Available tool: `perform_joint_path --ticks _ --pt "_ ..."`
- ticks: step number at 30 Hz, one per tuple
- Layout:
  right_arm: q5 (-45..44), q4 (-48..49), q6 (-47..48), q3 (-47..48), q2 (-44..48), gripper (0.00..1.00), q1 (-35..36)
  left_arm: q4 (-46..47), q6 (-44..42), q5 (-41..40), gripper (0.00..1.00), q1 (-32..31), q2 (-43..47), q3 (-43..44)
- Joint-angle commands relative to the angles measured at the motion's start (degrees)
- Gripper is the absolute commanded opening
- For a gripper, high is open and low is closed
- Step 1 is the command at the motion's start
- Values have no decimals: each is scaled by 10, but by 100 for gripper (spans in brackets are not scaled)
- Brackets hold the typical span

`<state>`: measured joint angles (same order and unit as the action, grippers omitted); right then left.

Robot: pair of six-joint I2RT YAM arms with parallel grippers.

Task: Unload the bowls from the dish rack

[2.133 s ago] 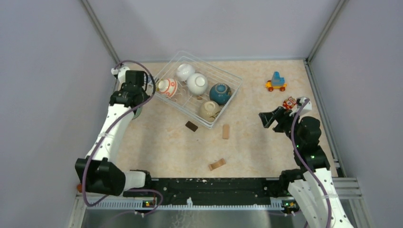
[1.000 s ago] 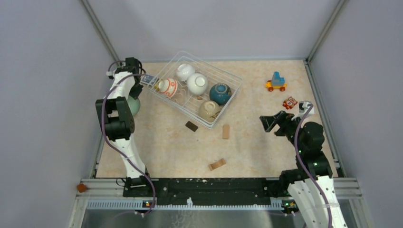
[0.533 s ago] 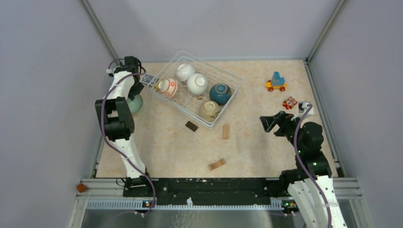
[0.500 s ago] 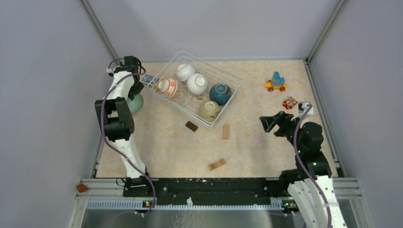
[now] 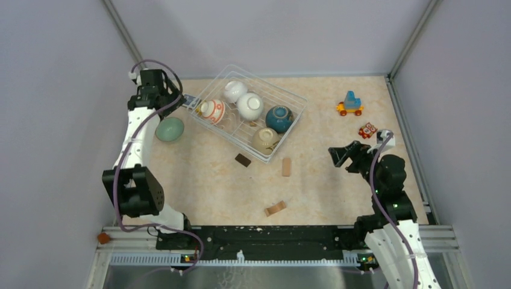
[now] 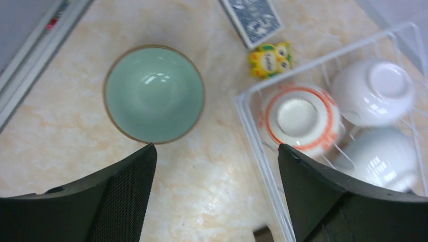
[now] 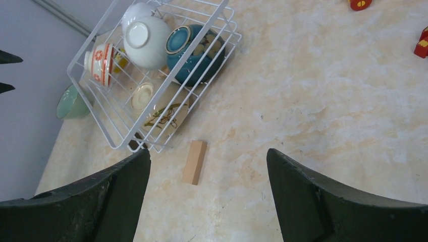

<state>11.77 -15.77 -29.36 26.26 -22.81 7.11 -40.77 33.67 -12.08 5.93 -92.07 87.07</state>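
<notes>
While the left jaws are hanging wide open and empty over the green bowl (image 6: 154,93), sitting upright on the desk (image 6: 212,169) beside the rack (image 5: 236,127), five bowls are lying inside. Right jaws are hovering open, empty. Reaching next for the patterned bowl's (image 6: 298,118) rim is looking sensible.

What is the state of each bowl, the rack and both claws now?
Rack: holds five bowls.
Green bowl: upright on the table.
Patterned bowl: in the rack, on its side.
Rear white bowl: in the rack.
Front white bowl: in the rack.
Teal bowl: in the rack, on its side.
Beige bowl: in the rack.
Left claw: open, empty.
Right claw: open, empty.
</notes>
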Motion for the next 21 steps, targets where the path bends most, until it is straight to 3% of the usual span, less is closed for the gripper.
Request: perform_joint_path --ticks 1,8,14,21 --pt "0 36 -13 2 -19 84 4 73 -103 97 98 -37 78 -49" --pt "2 48 -13 4 -31 84 4 131 -281 56 99 -172 115 -76" --pt "5 48 -13 4 -31 84 4 135 -332 -53 99 -247 72 -66" --pt "58 83 -12 -9 -48 84 5 132 -352 -102 99 -279 12 -45"
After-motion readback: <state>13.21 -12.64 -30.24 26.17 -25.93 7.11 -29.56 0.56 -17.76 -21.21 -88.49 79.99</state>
